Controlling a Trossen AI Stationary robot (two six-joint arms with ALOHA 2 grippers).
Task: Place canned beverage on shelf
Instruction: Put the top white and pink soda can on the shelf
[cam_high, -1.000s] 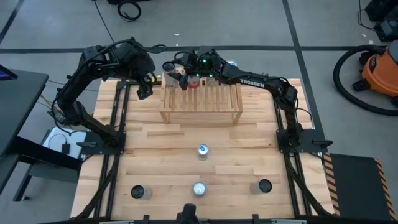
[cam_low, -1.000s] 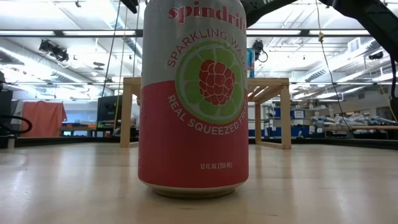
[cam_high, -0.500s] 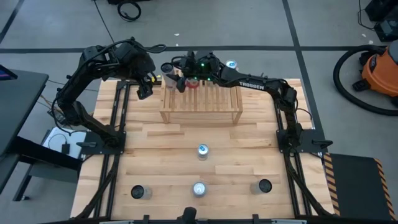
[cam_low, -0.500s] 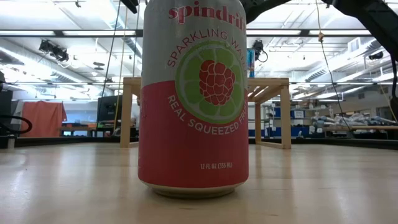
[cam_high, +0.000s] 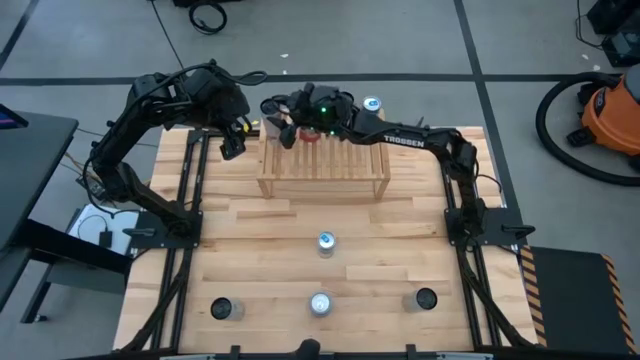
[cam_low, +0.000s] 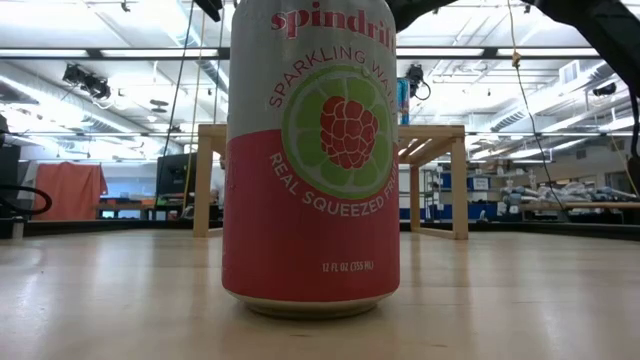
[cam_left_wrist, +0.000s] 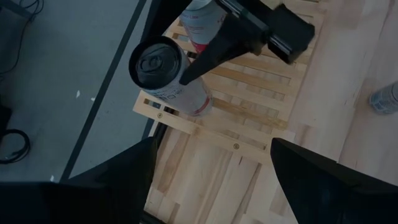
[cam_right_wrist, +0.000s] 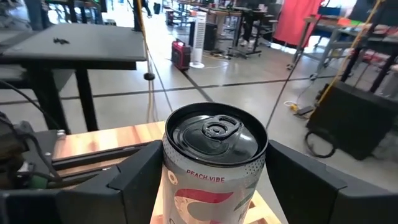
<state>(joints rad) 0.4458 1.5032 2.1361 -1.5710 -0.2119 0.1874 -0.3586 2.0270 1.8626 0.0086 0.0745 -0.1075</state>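
Right end effector (cam_right_wrist: 211, 180) brackets our dark-topped Peach Vibe can (cam_right_wrist: 214, 155) on the slatted pale-wood shelf (cam_high: 322, 165), worktop's twelve o'clock; whether its fingers clamp it we cannot tell.

Overhead and left wrist views share the shelf (cam_high: 322, 165).

From above I have the pale slatted wooden shelf (cam_high: 323, 160) at the far middle of the butcher-block bench (cam_high: 260, 240). On its far left corner stands a dark-topped can (cam_left_wrist: 166, 71) between my right claw's (cam_high: 277, 121) fingers; the left claw (cam_high: 235, 135) hangs just left of the shelf. Near me sit four cans: one centre (cam_high: 326, 242), then left (cam_high: 221, 309), middle (cam_high: 319, 303), right (cam_high: 425, 298).
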